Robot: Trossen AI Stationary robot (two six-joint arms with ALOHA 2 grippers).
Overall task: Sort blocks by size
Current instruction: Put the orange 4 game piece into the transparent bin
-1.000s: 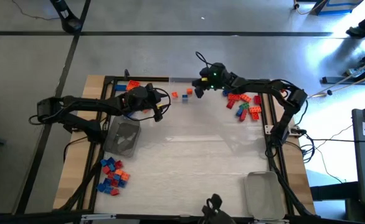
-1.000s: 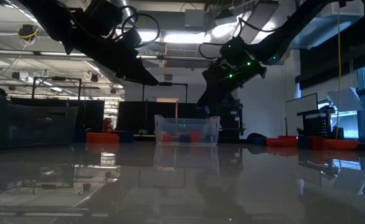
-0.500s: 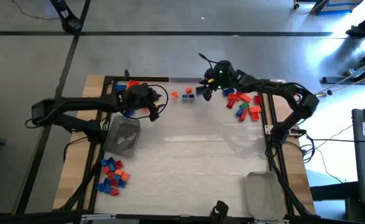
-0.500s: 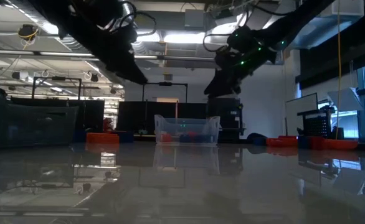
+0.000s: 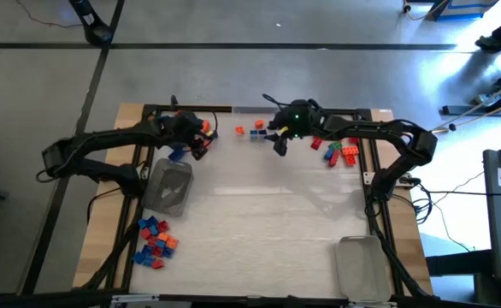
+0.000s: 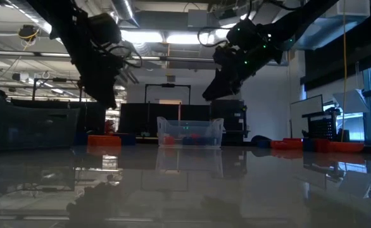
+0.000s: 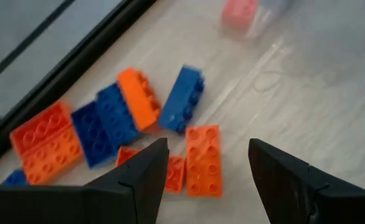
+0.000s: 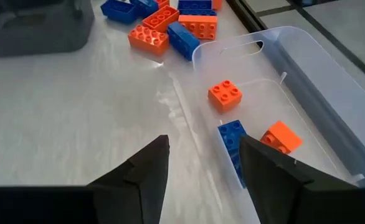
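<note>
Partly hidden blocks (image 7: 130, 117) behind left gripper (image 7: 208, 177), tray (image 8: 307, 74) cut off

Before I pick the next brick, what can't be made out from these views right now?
- Clear plastic tray: right wrist view cuts off its near end, hiding any bricks there.
- Orange studded bricks under the left claw: its dark fingers cover part of them.
- Red and orange brick pile: too small in the high view to tell brick sizes.
- Low view: table dark, bricks indistinct.

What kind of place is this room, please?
Probably a robotics lab or workshop: two robot arms work over a framed table, exposed ceiling ducts show overhead, and toy blocks lie beside a clear tray.
</note>
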